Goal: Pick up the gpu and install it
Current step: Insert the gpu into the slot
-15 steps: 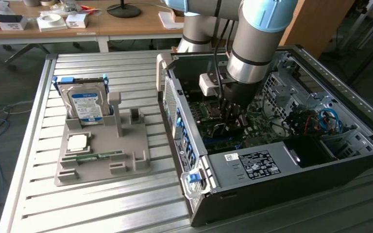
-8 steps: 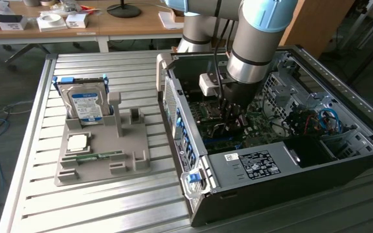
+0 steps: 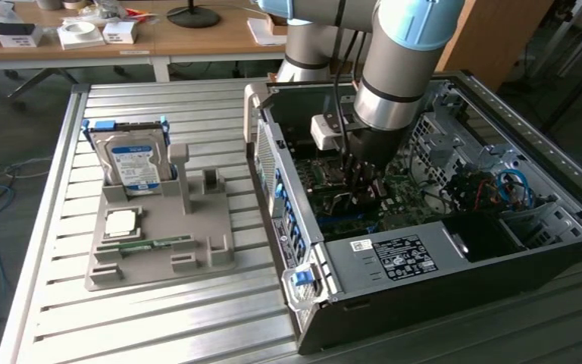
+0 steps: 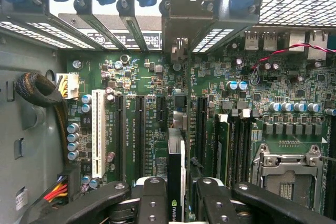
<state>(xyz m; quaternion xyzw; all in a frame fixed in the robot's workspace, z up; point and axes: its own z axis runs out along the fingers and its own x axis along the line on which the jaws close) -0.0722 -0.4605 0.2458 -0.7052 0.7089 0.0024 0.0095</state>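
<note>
The counter [image 3: 149, 318] of ribbed metal slats carried everything. On it, toward the exterior view's right, stood the open computer case [image 3: 423, 250], its side panel off and the green motherboard [image 4: 157, 93] exposed. My arm [image 3: 402, 61] reached down into that case from above. Toward the exterior view's left lay the grey parts tray [image 3: 160, 250], holding the silver hard drive [image 3: 134, 163] upright at its far end, with a square processor [image 3: 122, 222] and a narrow green memory stick [image 3: 149, 245] nearer its front.

My claw [image 4: 176, 195] was deep inside the case, its black fingers [image 4: 152, 198] closed on the gpu [image 4: 176, 166]. I held the card edge-on, pointing down toward the motherboard, among the long dark expansion slots [image 4: 140, 129]. Whether it had seated in a slot I could not tell.
</note>
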